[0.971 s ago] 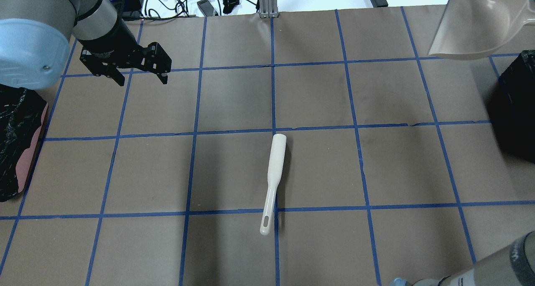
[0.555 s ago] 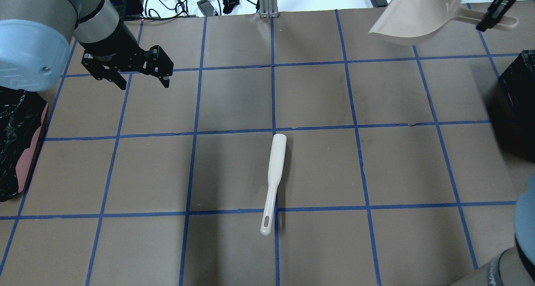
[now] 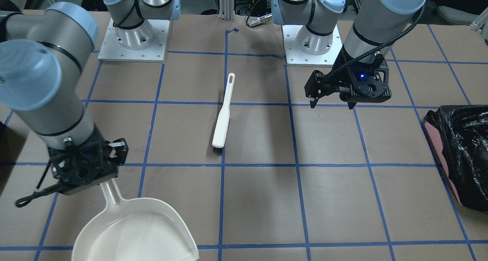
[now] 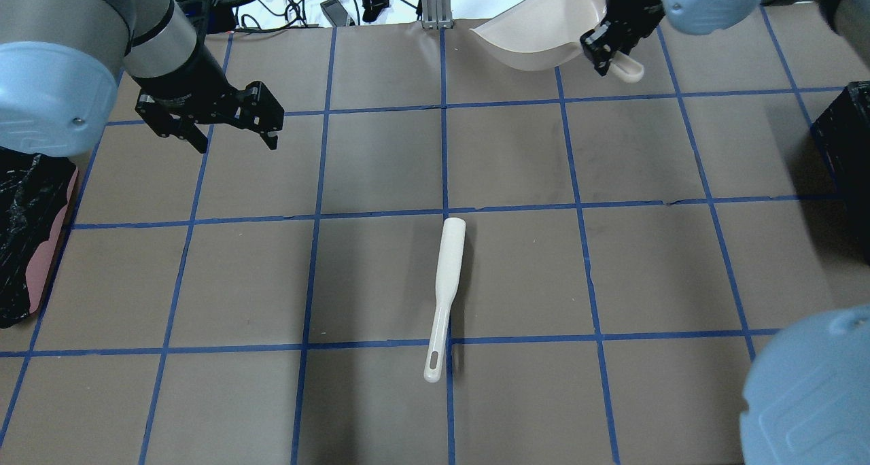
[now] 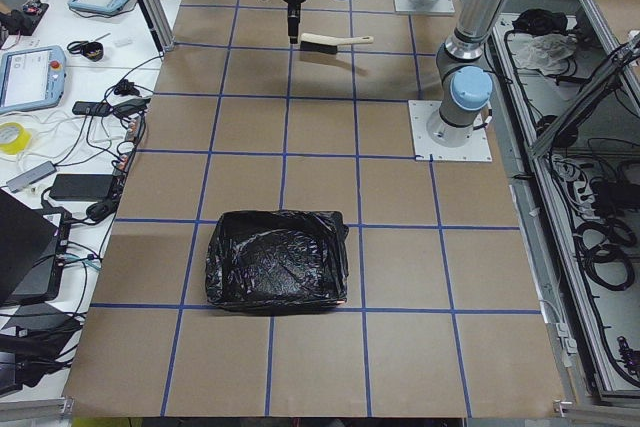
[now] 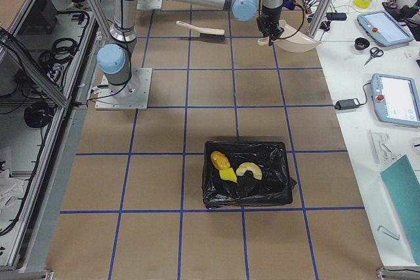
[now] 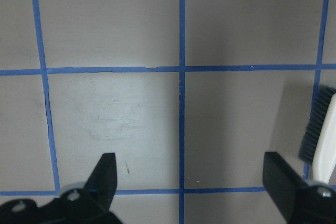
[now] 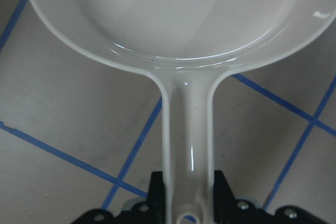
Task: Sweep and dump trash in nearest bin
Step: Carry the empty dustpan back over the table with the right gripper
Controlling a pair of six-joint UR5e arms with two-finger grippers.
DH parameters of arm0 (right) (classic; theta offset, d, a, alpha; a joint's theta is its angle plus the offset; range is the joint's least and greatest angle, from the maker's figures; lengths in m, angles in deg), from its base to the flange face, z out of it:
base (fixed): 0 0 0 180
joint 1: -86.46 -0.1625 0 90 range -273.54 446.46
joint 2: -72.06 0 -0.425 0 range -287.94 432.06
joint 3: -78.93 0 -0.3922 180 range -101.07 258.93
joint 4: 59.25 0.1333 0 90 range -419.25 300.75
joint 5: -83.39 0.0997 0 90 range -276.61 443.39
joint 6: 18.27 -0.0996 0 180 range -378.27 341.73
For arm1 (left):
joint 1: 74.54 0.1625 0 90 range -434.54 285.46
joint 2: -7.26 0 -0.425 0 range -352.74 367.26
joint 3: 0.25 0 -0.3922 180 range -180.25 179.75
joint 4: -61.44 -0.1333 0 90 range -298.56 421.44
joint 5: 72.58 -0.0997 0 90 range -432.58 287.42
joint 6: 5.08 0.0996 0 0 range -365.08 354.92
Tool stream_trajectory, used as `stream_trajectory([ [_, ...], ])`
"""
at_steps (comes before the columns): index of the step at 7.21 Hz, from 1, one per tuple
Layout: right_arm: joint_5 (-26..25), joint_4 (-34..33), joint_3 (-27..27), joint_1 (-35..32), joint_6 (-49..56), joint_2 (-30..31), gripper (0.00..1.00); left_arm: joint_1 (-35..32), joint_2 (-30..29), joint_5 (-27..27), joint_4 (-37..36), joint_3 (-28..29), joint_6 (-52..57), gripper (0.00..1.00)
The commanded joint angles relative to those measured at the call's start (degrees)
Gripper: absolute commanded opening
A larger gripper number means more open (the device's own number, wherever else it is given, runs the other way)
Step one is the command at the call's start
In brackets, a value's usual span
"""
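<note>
Since a second ago the dustpan [image 4: 544, 37] has swung away from the table's right end and along the far edge toward the middle. The left arm has hardly shifted.

The trash lies together in the black-lined bin [image 6: 262, 191] near the table's right end: the bun [image 6: 218, 159], the sponge [image 6: 228, 175] just beside it, and the curved pastry [image 6: 249, 170] next to both.

The right gripper [image 8: 187, 195] is clamped on the dustpan's handle near its end, with the scoop pointing away from the wrist, out toward the operators' side. It is held well apart from the bin.

The brush [image 4: 448, 274] lies flat near the middle of the table [image 4: 380, 159], with its bristled head toward the far side and its slotted handle toward the robot.

The left gripper [image 4: 236, 142] hangs over the table with its jaws spread wide and nothing between them. From its wrist camera, the brush's bristles show at the right edge. A second bin [image 5: 275, 257], also black-lined, sits near the table's left end.
</note>
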Motion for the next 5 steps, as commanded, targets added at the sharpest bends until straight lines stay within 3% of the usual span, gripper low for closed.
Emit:
stream_trajectory([
  [1,2.8,0.2,0.0,-7.7,-20.0,-2.3,0.00,0.1,0.0,-0.2,0.0,0.0,0.0,1.00],
  [3,4.3,-1.0,0.0,-13.5,-34.1,-5.8,0.00,0.1,0.2,0.0,0.0,0.0,0.2,1.00],
  [5,4.3,-3.4,0.0,-17.7,-39.9,-9.8,0.00,0.1,0.4,-0.3,0.0,-0.1,0.5,1.00],
])
